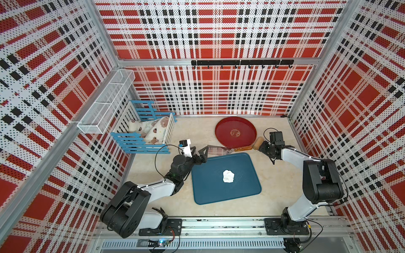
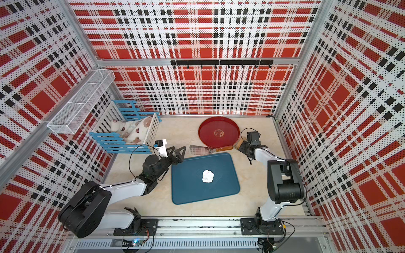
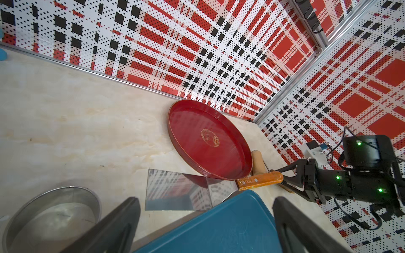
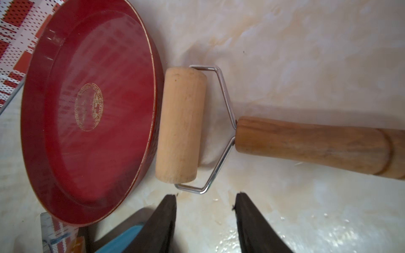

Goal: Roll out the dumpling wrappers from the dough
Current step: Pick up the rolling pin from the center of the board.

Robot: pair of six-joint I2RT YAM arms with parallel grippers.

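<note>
Wire basket [image 1: 105,103]: white mesh, fixed to the left wall, above the surface.
Toy crib [image 1: 140,142]: blue and white slats, far-left corner of the surface; patterned soft bedding [image 1: 153,131] lies inside.
Left gripper [image 1: 200,151]: hovers at the far-left corner of the blue tray; jaws spread wide, nothing between them.
Steel bowl [image 3: 50,216]: seen only in the left wrist view, standing on the surface near the scraper's blade.
Blue tray [image 1: 208,186]: flat, rounded corners, middle of the surface.
Dough [image 1: 228,176]: a lumpy white mass with a ragged edge, lying near the middle of the blue tray, apart from both arms; same in both top views [image 2: 207,176].
Scraper [image 1: 218,150]: mirror-bright blade and wooden grip, lying flat between the blue tray and the red tray.
Red tray [image 1: 223,135]: round, rimmed, gold emblem at its centre, far side of the surface.
Wooden roller [image 4: 180,124]: pale drum against the red tray's rim, wire yoke, darker handle pointing away from it.
Right gripper [image 4: 205,210]: just short of the roller; jaws parted, gripping nothing.
</note>
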